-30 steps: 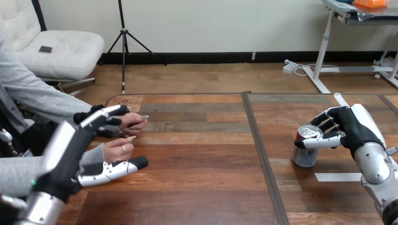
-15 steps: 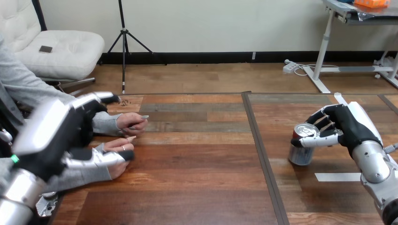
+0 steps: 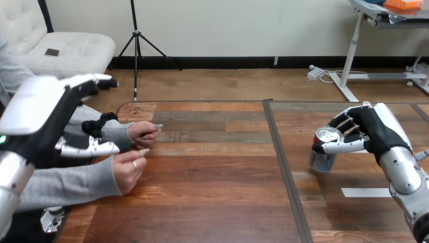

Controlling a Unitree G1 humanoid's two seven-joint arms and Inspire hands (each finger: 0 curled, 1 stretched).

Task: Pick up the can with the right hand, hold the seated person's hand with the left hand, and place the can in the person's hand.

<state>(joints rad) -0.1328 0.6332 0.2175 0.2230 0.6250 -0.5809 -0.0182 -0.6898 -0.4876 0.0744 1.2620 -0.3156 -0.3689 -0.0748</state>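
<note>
The wooden table (image 3: 217, 177) spans the view, with a dark seam running from 12 to 6 o'clock just right of its middle.

The left arm (image 3: 9, 177) comes up from 7 o'clock and ends in the left hand (image 3: 43, 119) at 9 o'clock. It is raised over the person's forearms with its white back turned upward. This hand is released: its fingers (image 3: 93, 80) reach out toward 2 to 3 o'clock, and its thumb (image 3: 88, 149) lies level toward 3 o'clock, just over the wrist of the near hand (image 3: 129, 169). It clasps nothing.

The right arm (image 3: 404, 177) enters from 4 o'clock. The right hand (image 3: 377, 131), at 3 o'clock, is grasping the can (image 3: 322, 158), with its fingers bent round the far side of the rim and its thumb across the near side.

The person's two hands lie on the table at 9 o'clock. The far hand (image 3: 144, 132) is at 1 o'clock of the near one and close beside it. Both lie just past the left hand's thumb tip.

The can is upright, right of the seam, at 9 o'clock of the right palm. Its base is blurred, so I cannot tell whether it touches the table.

A white tape strip (image 3: 365, 192) lies flat at 5 o'clock of the can.
</note>
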